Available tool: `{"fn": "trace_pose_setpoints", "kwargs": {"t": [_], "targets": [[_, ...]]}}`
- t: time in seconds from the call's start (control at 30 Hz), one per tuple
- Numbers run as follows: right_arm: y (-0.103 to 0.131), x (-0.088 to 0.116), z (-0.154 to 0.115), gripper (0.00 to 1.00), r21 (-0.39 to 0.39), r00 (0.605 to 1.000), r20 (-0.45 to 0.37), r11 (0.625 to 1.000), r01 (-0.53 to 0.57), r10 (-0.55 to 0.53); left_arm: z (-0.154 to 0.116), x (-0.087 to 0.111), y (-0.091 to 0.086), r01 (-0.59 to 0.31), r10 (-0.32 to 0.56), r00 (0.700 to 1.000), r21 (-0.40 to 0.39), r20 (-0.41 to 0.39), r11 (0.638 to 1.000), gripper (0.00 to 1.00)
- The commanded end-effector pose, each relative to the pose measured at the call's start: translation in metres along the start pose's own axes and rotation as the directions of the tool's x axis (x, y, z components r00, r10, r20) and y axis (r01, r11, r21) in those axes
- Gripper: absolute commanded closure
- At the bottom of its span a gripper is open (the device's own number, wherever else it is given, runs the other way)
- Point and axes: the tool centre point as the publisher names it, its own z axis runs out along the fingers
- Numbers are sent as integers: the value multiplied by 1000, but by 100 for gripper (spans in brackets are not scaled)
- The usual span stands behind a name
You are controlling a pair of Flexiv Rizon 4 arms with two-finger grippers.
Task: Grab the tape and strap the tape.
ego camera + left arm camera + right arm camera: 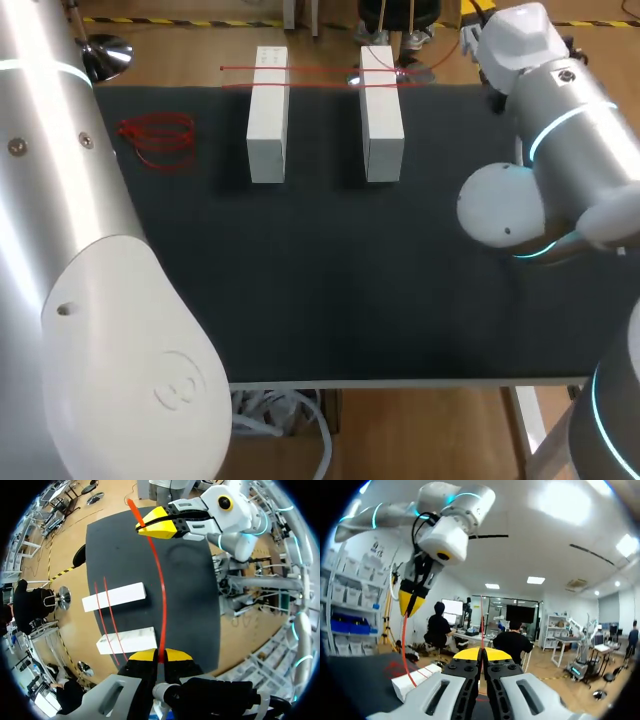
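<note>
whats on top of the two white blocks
Two red tape strands lie side by side across both white blocks, near their far ends. Whether they are fastened down cannot be seen.

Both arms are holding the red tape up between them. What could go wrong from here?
The right gripper pinches the held tape close to its end, so it could slip free under tension. Lowering it over the white blocks could snag or shift the two strands already lying across them.
</note>
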Motion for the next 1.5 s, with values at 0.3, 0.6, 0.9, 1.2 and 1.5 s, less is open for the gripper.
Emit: {"fn": "trace_pose_setpoints", "kwargs": {"t": [0.3, 0.6, 0.9, 1.2, 1.5], "targets": [[23, 3, 0, 100, 164, 879, -300, 887, 431, -371, -2, -2, -2, 1, -1, 1000, -6, -6, 1000, 100], [29, 11, 1, 100, 184, 832, -387, 851, 491, -397, -2, -2, -2, 1, -1, 1000, -6, -6, 1000, 100], [32, 18, -3, 100, 236, 779, -488, 799, 553, -394, -2, -2, -2, 1, -1, 1000, -6, -6, 1000, 100], [26, 19, -2, 100, 300, 769, -513, 759, 577, -382, -2, -2, -2, 1, -1, 1000, -6, -6, 1000, 100], [17, 19, -1, 100, 380, 771, -509, 703, 601, -383, -2, -2, -2, 1, -1, 1000, -6, -6, 1000, 100]]}}
